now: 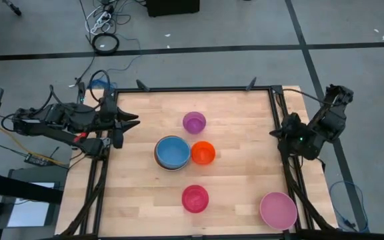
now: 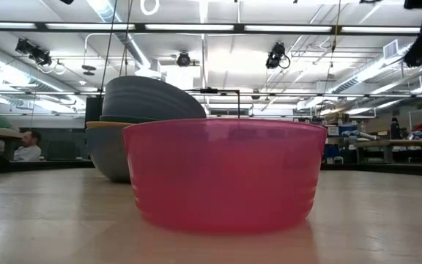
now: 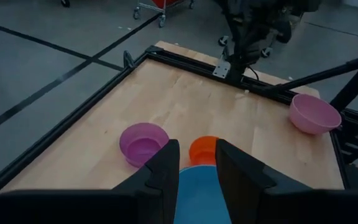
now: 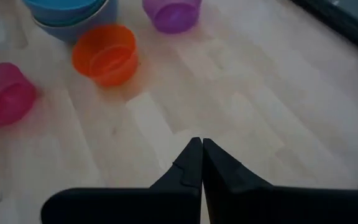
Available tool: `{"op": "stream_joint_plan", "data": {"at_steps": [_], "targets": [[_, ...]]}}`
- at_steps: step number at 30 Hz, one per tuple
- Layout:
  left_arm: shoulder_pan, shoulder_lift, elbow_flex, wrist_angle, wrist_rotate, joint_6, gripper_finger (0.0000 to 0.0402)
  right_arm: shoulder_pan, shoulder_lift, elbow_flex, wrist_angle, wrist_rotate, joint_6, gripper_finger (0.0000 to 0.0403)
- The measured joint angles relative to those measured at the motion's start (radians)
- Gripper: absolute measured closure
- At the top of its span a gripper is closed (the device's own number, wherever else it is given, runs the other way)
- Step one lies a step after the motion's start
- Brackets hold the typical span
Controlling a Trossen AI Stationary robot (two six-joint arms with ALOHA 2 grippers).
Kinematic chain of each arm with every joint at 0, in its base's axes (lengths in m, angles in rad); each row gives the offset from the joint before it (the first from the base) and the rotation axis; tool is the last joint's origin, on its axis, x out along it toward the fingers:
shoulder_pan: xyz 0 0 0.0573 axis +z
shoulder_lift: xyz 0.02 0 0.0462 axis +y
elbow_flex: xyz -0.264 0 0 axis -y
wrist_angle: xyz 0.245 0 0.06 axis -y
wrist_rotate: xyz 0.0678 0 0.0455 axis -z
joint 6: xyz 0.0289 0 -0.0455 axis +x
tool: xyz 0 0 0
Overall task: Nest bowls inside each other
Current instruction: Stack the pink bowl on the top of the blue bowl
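Well apart: bowls (image 1: 173, 152), closed right gripper (image 4: 201, 144) (empty)

Stacked bowls (image 2: 149, 125) behind magenta bowl (image 2: 222, 172)

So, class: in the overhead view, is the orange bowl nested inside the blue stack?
No, the orange bowl sits on the table beside the blue stack.

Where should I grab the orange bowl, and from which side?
Take the orange bowl by its thin rim, coming from above: it sits upright, mouth open. Pinch the rim section facing away from the blue stack, which sits right beside it; the other sides look free, so one finger inside, one outside should fit.
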Motion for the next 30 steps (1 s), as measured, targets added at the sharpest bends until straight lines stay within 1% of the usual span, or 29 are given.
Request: {"op": "stream_joint_plan", "data": {"at_steps": [2, 6, 10, 13, 16, 20, 23, 27, 30], "targets": [[0.0, 0.006, 0.0, 0.0, 0.003, -0.002, 0.0289, 0.011, -0.025, -0.047, 0.051, 0.011, 0.005, 0.0403], [0.0, 0.015, 0.0, 0.001, 0.004, -0.004, 0.0289, 0.037, -0.031, -0.107, 0.21, 0.083, -0.032, 0.0403], [0.0, 0.015, 0.0, 0.009, 0.004, -0.004, 0.0289, 0.064, 0.023, -0.13, 0.389, 0.153, -0.128, 0.0403], [0.0, 0.016, 0.0, 0.015, 0.004, -0.004, 0.0289, 0.085, 0.083, -0.13, 0.491, 0.149, -0.181, 0.0403], [0.0, 0.016, 0.0, 0.018, 0.004, -0.004, 0.0289, 0.108, 0.139, -0.13, 0.573, 0.072, -0.187, 0.0403], [0.0, 0.016, 0.0, 0.017, 0.004, -0.004, 0.0289, 0.126, 0.214, -0.13, 0.678, -0.033, -0.147, 0.0403], [0.0, 0.016, 0.0, 0.02, 0.004, -0.004, 0.0289, 0.121, 0.279, -0.109, 0.761, -0.158, -0.154, 0.0403], [0.0, 0.016, 0.0, 0.026, 0.011, -0.006, 0.0289, 0.111, 0.366, -0.027, 0.773, -0.327, -0.178, 0.0403], [0.0, 0.016, 0.0, 0.031, 0.062, 0.019, 0.0289, 0.11, 0.419, 0.048, 0.761, -0.407, -0.257, 0.0403]]}}
